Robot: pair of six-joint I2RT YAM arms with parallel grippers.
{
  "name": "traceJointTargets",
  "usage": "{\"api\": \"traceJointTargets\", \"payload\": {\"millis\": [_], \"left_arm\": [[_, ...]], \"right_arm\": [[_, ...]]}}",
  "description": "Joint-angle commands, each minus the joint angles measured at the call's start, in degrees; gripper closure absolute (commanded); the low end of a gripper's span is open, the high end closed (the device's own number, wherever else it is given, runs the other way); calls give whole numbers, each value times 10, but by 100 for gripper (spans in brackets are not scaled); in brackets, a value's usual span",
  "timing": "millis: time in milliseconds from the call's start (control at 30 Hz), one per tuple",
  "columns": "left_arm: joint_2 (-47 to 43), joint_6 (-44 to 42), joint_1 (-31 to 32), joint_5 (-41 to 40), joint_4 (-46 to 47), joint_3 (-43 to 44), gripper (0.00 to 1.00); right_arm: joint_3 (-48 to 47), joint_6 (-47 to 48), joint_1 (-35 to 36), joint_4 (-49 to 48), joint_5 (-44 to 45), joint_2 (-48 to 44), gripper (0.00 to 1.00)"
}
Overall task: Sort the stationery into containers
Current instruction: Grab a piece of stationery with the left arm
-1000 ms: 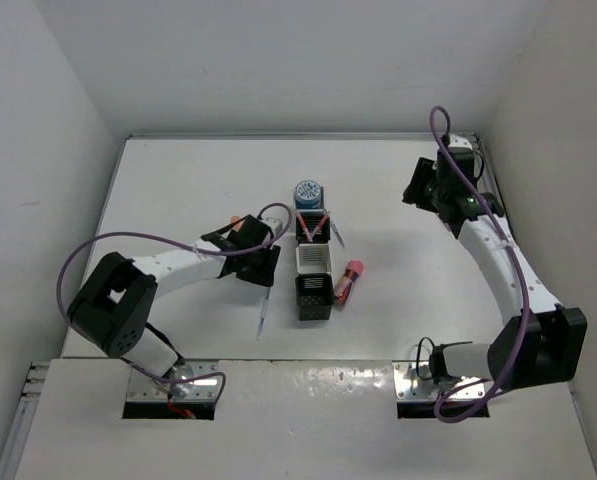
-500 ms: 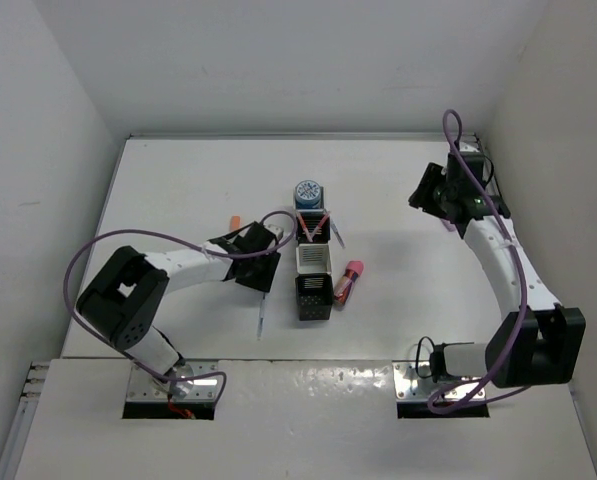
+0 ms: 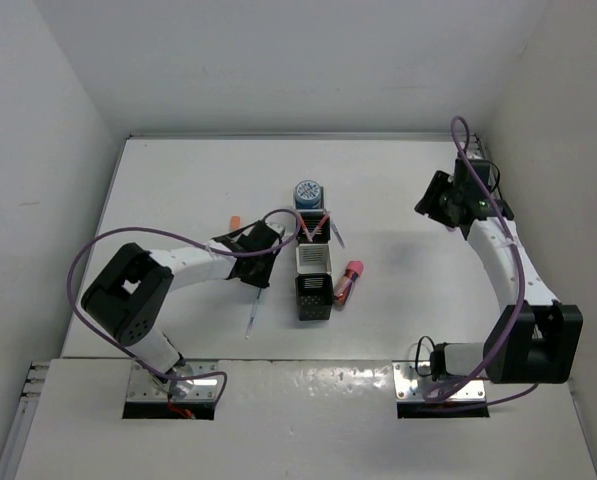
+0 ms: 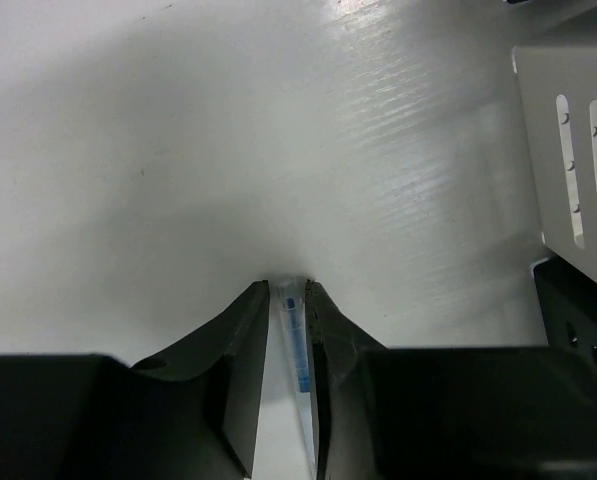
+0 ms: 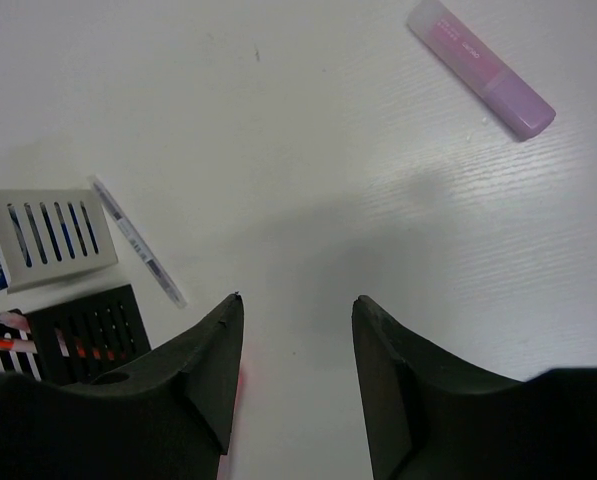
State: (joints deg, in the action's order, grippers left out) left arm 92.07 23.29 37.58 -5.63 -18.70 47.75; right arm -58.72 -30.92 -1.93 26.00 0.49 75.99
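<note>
My left gripper is down at the table, just left of the row of containers. It is shut on a thin clear pen with a blue core, whose free end sticks out toward the near edge. My right gripper hovers open and empty at the far right. Below it lie a pale pink-purple marker and a thin grey pen. A blue-and-white roll sits in the far cup. A stubby pink-red marker lies right of the row.
The white cup and the near black mesh cup stand close on the right of my left fingers. Red-orange sticks lean in the second black cup. An orange cap peeks out beside the left arm. White walls enclose the table.
My left jaws have closed onto the pen, and its free end has swung slightly left. The right arm has drifted right, toward the side wall.
</note>
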Motion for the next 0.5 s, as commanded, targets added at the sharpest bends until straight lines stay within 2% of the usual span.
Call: {"api": "traceJointTargets", "payload": {"millis": [0, 233, 300, 333, 433, 467], "left_arm": [[-6, 12, 5, -3, -24, -30, 73], [-21, 10, -2, 20, -16, -54, 71], [-23, 5, -11, 38, -9, -55, 77], [-35, 7, -14, 51, -5, -55, 87], [-67, 4, -13, 73, 5, -42, 100], [-75, 4, -14, 75, 5, -36, 100]], "right_arm": [[-12, -6, -4, -7, -17, 2, 53], [-13, -5, -6, -2, -20, 1, 53], [-13, -5, -6, -1, -22, 2, 54], [-13, -6, -7, -1, -22, 4, 55], [-14, -6, -7, 2, -25, 7, 57], [-15, -6, -6, 3, -26, 8, 57]]}}
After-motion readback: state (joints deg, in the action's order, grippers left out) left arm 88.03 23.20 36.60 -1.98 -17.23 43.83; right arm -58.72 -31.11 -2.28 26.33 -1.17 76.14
